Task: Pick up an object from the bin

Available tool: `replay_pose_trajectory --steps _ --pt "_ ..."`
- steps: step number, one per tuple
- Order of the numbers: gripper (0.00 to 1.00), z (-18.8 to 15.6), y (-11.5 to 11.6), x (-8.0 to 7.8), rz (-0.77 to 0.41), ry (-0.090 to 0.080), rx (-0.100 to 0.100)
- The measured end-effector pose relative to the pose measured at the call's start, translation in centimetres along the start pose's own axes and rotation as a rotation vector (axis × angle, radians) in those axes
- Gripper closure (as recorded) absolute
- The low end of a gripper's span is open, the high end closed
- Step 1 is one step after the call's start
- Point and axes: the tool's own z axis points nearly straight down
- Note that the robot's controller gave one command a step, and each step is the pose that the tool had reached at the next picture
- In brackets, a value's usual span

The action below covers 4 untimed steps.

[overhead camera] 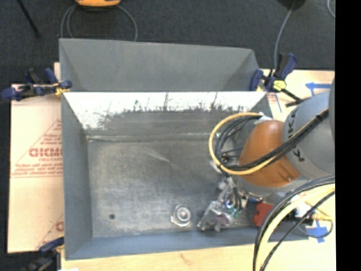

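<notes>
1. Gripper (216, 219) sits low by the bin's (113, 168) floor, near the bottom wall in my view, right of middle, below the orange cover (265, 157);
2. silver disc (181, 214) lies just left of it, apart; red piece (263, 212) lies right, partly under the arm;
3. I cannot tell whether the gripper is spread or pinching anything.

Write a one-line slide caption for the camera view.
Pincer in the grey bin, lower right of view, between a round silver piece and a red thing.
</notes>
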Motion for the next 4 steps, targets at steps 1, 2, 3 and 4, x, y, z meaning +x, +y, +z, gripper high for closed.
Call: replay_pose_trajectory --steps 1,2,3,4 --pt "1.00 -0.1 -0.1 -0.3 0.004 -0.006 0.000" --pt "1.00 -4.2 0.0 -0.4 -0.002 0.002 0.003" --pt "1.00 -4.4 0.0 -0.5 -0.004 0.002 0.004" --pt "1.00 -12.4 0.1 -0.7 -0.009 -0.004 0.001"
